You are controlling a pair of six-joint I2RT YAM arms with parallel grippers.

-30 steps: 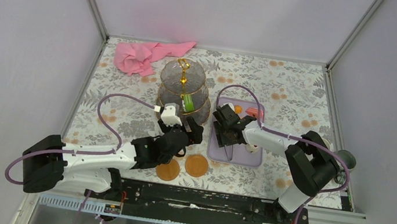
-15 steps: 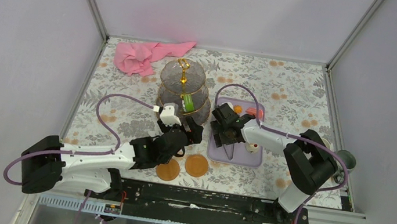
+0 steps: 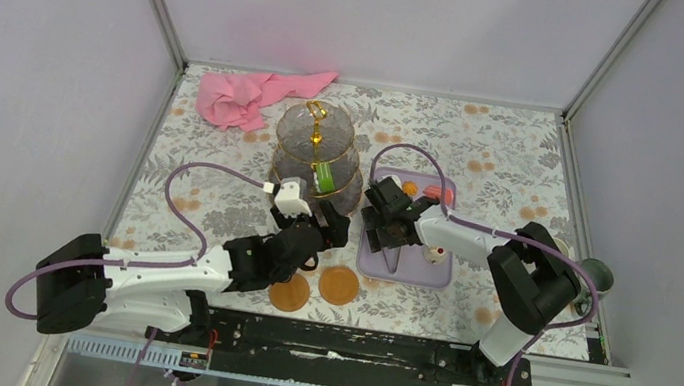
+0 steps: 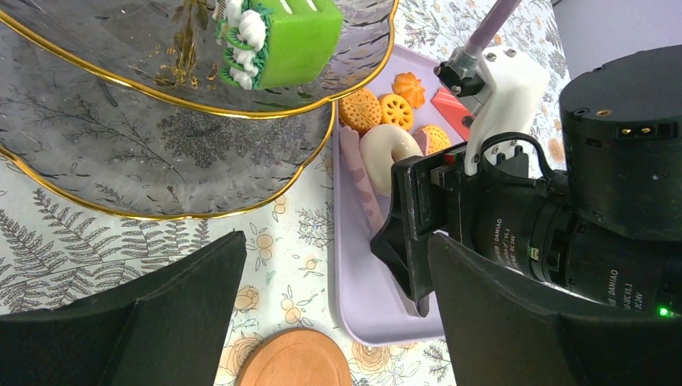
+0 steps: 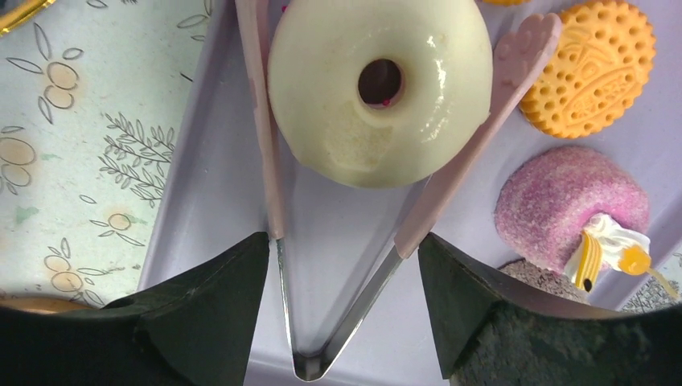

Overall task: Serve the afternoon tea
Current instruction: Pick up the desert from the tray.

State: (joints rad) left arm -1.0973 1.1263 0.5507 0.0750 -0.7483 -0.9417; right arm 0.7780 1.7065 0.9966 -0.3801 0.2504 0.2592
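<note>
The three-tier glass stand (image 3: pixel 316 154) with its gold stem holds a green cake (image 4: pixel 281 36) on the middle tier. My left gripper (image 4: pixel 336 249) hangs open and empty between the stand and the lilac tray (image 4: pixel 378 297). My right gripper (image 5: pixel 344 241) is low over the tray (image 5: pixel 217 161), with its fingertips against both arms of the pink tongs (image 5: pixel 474 137). The tongs are spread around a cream doughnut (image 5: pixel 378 88) that lies in the tray. An orange biscuit (image 5: pixel 595 68) and a pink cupcake (image 5: pixel 563 209) sit beside it.
Two round wooden coasters (image 3: pixel 338 284) lie near the front, one just under my left gripper (image 3: pixel 334 224). A pink cloth (image 3: pixel 240 98) lies at the back left. A dark mug (image 3: pixel 597 274) stands at the right edge behind the right arm.
The right gripper's jaws have widened, letting the tongs spread. Both arms have barely shifted.
</note>
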